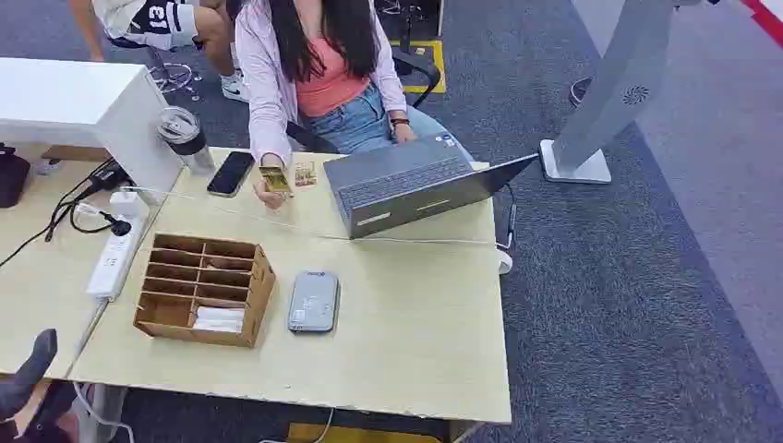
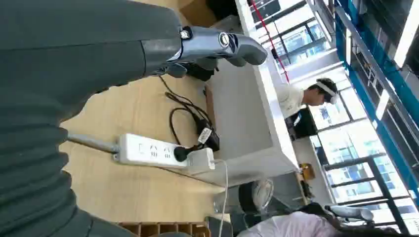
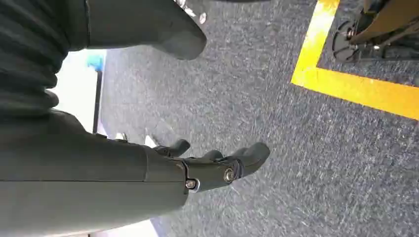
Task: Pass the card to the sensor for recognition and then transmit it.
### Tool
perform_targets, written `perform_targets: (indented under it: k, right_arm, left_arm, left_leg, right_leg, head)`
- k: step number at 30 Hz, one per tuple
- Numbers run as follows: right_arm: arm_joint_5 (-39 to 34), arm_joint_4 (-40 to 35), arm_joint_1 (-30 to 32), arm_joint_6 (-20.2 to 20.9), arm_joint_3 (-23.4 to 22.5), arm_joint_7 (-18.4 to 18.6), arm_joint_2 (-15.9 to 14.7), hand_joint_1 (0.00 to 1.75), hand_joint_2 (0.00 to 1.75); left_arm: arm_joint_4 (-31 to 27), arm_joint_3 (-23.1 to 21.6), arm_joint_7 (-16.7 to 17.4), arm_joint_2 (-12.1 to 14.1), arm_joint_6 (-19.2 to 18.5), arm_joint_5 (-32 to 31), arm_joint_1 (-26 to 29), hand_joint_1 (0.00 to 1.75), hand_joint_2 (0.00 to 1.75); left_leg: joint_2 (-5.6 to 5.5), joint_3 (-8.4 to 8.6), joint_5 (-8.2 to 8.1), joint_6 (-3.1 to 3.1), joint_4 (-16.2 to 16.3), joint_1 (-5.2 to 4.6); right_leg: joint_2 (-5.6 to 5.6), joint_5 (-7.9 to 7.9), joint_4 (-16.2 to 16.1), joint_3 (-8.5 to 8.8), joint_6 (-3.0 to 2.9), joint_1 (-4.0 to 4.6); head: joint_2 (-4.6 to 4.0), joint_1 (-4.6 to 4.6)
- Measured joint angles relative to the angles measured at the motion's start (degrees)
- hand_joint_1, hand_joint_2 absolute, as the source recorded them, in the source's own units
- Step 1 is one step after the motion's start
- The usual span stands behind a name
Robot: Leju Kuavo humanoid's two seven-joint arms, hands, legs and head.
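gold card (image 1: 274,178) at the far side of the pale wooden table (image 1: 415,332), pinched in a person's hand (image 1: 271,191) – grey slab sensor (image 1: 313,301) nearer. left hand (image 1: 28,374) released, right hand (image 3: 217,165) released, low. reach far-left, pinch card by its edge

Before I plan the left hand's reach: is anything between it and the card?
Yes. The card is in a person's hand at the table's far edge; the wooden organizer and power strip lie between it and the left hand.
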Motion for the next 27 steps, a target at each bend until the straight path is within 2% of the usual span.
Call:
perform_targets:
  k: [27]
  right_arm:
    - [1.97,0.50,-1.15,3.04,8.28,-0.02,-1.38,0.00,1.75]
  left_arm:
    - [26.97,-15.32,9.44,9.99,20.50,-34.38,-27.26,0.00,1.75]
  left_leg:
    - [0.04,-0.02,0.06,-0.03,0.02,0.00]
  right_leg:
    - [0.06,0.08,0.06,0.03,-0.01,0.00]
  head:
    - [0.00,-0.04]
